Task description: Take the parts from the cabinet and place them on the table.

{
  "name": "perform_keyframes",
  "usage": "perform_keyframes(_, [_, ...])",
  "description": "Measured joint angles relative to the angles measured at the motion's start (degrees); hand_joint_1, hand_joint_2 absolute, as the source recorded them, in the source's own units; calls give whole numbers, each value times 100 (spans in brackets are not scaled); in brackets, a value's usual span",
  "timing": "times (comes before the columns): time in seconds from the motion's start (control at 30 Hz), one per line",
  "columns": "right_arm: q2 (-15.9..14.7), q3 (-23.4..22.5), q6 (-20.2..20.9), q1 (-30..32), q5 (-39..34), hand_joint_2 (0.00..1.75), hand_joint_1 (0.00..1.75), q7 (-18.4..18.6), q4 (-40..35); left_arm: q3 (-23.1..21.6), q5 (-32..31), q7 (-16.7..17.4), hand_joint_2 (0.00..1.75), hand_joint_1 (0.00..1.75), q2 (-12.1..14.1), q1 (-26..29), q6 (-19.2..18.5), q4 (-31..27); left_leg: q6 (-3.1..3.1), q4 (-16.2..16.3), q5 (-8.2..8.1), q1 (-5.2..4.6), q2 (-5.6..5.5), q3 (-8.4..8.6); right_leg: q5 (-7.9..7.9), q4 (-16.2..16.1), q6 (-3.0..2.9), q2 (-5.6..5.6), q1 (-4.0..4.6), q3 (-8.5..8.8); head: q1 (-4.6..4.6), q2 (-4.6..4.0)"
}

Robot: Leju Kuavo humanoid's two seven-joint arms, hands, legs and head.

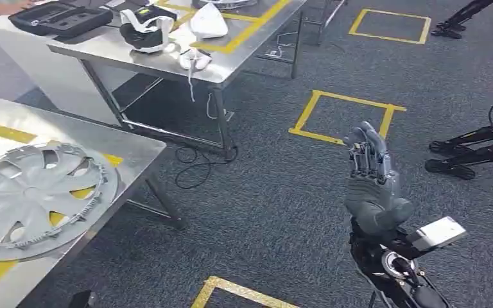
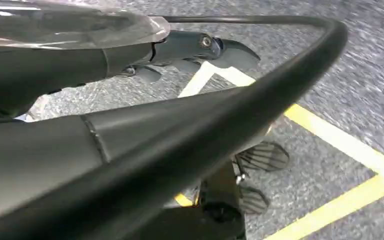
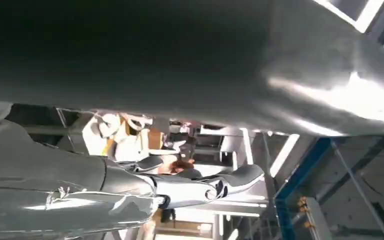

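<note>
A silver hubcap (image 1: 35, 196) is lying flat on the steel table (image 1: 138, 151) at the lower left of the head view, sitting over a yellow tape line and reaching close to the table's near edge. Nothing is touching it. Well to its right, the right hand (image 1: 372, 183) is standing raised above the grey carpet (image 1: 263, 212), fingers (image 1: 367, 151) pointing up and held close together, holding nothing; its palm is facing left, toward the hubcap's side. In the right wrist view the same hand (image 3: 130, 192) is showing grey fingers stretched out with nothing between them, under a broad blurred grey surface. In the left wrist view the left hand (image 2: 130, 57) is reaching out with dark fingers (image 2: 230, 50) extended over the carpet and yellow tape; a thick black bar (image 2: 260, 95) is crossing in front, and whether the hand is gripping anything cannot be told. Beyond the hubcap, a second steel table (image 1: 244, 54) is carrying a black case (image 1: 58, 18), a black-and-white object (image 1: 146, 29) and white gloves (image 1: 194, 58). Yellow tape squares (image 1: 345, 119) are marking the floor.
</note>
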Motion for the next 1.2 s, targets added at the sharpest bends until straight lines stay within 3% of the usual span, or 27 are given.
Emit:
perform_keyframes(0.03, [0, 4, -9, -9, 9, 0, 0, 15, -2, 0, 2, 0, 0, 0, 2, 0, 0, 0, -30, 40, -20, -50, 55, -11, -53, -122, -20, -105, 76, 73, 26, 0])
perform_keyframes(0.07, [9, 11, -18, -6, 28, 0, 0, 17, 0, 0, 2, 0, 0, 0, 11, -3, 0, 0, -53, 46, -9, -53, 89, -23, -46, -112, -87, -38, 56, 94, 11, 0])
perform_keyframes(0.17, [9, 9, -48, 12, 55, 0, 0, 37, -4, 0, 11, 4, 0, 0, 7, -30, 0, 0, -110, 56, -39, -45, 299, 12, -1, -141, -173, 186, 65, 67, -63, 0])
perform_keyframes(0.2, [11, 11, -50, 14, 68, 0, 0, 37, -15, 0, 18, 4, 0, 0, 11, -34, 0, -2, -157, 170, -152, -4, -6, -9, 19, -155, -208, 242, 40, 75, -78, 0])
perform_keyframes(0.23, [11, 11, -55, 0, 79, 0, 0, 42, -20, 0, 17, 4, 0, 0, 9, -30, 0, -2, -173, 487, -360, 12, -285, -162, 36, -155, -235, 300, 35, 60, -125, 0])
perform_keyframes(0.3, [24, 13, -68, -1, 107, 0, 0, 50, -20, 0, 20, 4, 0, 0, 7, -17, 0, -2, -190, 1448, -796, 19, -438, -651, 55, -155, -276, 431, 40, 28, -217, 0])
perform_keyframes(0.33, [24, 13, -72, 8, 107, 0, 0, 63, -17, 0, 20, 4, 0, 0, 4, -2, -2, 0, -191, 1872, -921, 16, -454, -880, 63, -155, -287, 514, 51, 15, -243, 0])
perform_keyframes(0.37, [24, 13, -87, 19, 114, 0, 0, 72, -17, 0, 20, 4, 0, 0, 4, 7, -2, 0, -178, 2033, -891, 14, -461, -992, 74, -155, -300, 606, 60, 9, -262, 0])
perform_keyframes(0.4, [24, 13, -87, 25, 120, 0, 0, 74, -17, 0, 20, 4, 0, 0, 0, 8, -2, 0, -155, 1884, -730, 10, -468, -941, 81, -155, -301, 687, 67, 9, -271, 0])
perform_keyframes(0.47, [24, 13, -85, 24, 129, 0, 0, 76, -20, 0, 22, 4, 0, 0, 13, 5, -2, 0, -73, 941, -190, -2, -566, -513, 100, -155, -293, 854, 71, 16, -308, 0])
perform_keyframes(0.5, [24, 13, -87, 25, 129, 0, 0, 76, -22, 0, 20, 4, 0, 0, 22, 3, -2, 0, -19, 399, 44, -22, -775, -253, 109, -155, -283, 923, 62, 15, -324, 0])
perform_keyframes(0.53, [24, 13, -87, 21, 131, 0, 0, 76, -22, 0, 22, 4, 0, 0, 46, 8, 0, 0, 21, 106, 39, -34, -1023, -135, 113, -150, -264, 983, 83, -8, -325, 0])
perform_keyframes(0.6, [26, 15, -96, 30, 153, 0, 0, 94, -26, 0, 24, 4, 0, 0, 48, -24, -2, 0, -7, 43, 62, -49, -856, -117, 131, -145, -209, 1103, 50, -46, -324, 0])
perform_keyframes(0.67, [26, 17, -103, 33, 157, 0, 0, 116, -33, 0, 24, 4, 0, 0, 46, -47, -2, 0, 37, -25, 104, -33, -730, -92, 173, -190, -129, 1234, 42, -98, -339, 0])
perform_keyframes(0.7, [26, 17, -105, 40, 162, 0, 0, 116, -35, 0, 24, 4, 0, 0, 46, -48, -4, 0, 51, -109, 146, 13, -629, -58, 107, -100, -138, 995, 54, -145, -321, 0])
perform_keyframes(0.73, [26, 17, -105, 29, 166, 0, 0, 122, -35, 0, 24, 4, 0, 0, 46, -38, -4, 0, 73, -136, 151, 1, -582, -41, -78, 121, -109, 673, 77, -240, -263, 0])
perform_keyframes(0.77, [26, 17, -107, 27, 166, 0, 0, 125, -35, 0, 24, 4, 0, 0, 46, -24, -4, 0, 92, -135, 148, -1, -502, -41, -330, 555, -73, 535, 55, -433, -221, 0])
perform_keyframes(0.83, [26, 28, -111, 54, 166, 0, 0, 127, -35, 0, 24, 4, 0, 0, 46, -6, -4, 0, 95, -133, 141, -1, -337, -43, -728, 1498, -1, 466, 10, -844, -188, 0])
perform_keyframes(0.87, [26, 28, -111, 59, 166, 0, 0, 129, -33, 0, 24, 4, 0, 0, 46, -6, -4, 0, 89, -130, 136, 4, -274, -43, -751, 1696, 30, 455, -20, -925, -160, 0])
perform_keyframes(0.9, [24, 26, -112, 63, 166, 0, 0, 133, -33, 0, 24, 4, 0, 0, 46, -7, -4, 0, 78, -129, 129, 11, -205, -36, -641, 1601, 60, 437, -51, -869, -135, 0])
perform_keyframes(0.97, [26, 26, -116, 61, 166, 0, 0, 133, -33, 0, 24, 4, 0, 0, 33, -11, -7, 0, 15, -103, 87, 45, -66, 0, -145, 657, 111, 335, -93, -354, -90, 0])
perform_keyframes(1.0, [26, 28, -120, 58, 166, 0, 0, 133, -35, 0, 24, 4, 0, 0, 28, -11, -9, 0, -32, -69, 50, 59, -5, 22, 70, 97, 137, 147, -99, -50, -68, 0])
perform_keyframes(1.03, [24, 28, -120, 54, 170, 0, 0, 136, -33, 0, 24, 4, 0, 0, 53, -7, -9, 2, -80, -47, 18, 22, 34, 24, -66, -84, 157, -91, -16, 55, -28, 0])
perform_keyframes(1.07, [26, 33, -120, 53, 186, 0, 0, 140, -44, 0, 22, 4, 0, 0, 50, -8, -9, 2, -113, 36, 0, 1, 73, 6, -28, -134, 34, -23, -37, 79, 11, 0])
perform_keyframes(1.13, [26, 24, -127, 70, 188, 0, 0, 151, -44, 0, 22, 4, 0, 0, 46, -25, -9, 0, -141, 3, 20, 3, 198, 29, -22, -98, -39, 114, 4, 36, -107, 0])
perform_keyframes(1.17, [26, 26, -120, 66, 192, 0, 0, 149, -48, 0, 24, 4, 0, 0, 42, -34, -9, 0, -165, 4, 8, 14, 274, 49, -12, -107, -81, 189, 6, 30, -105, 0])
perform_keyframes(1.2, [26, 28, -118, 68, 194, 0, 0, 149, -59, 0, 22, 4, 0, 0, 39, -43, -9, 0, -220, 59, -81, 48, 158, 45, 15, -129, -134, 266, -23, 49, -111, 0])
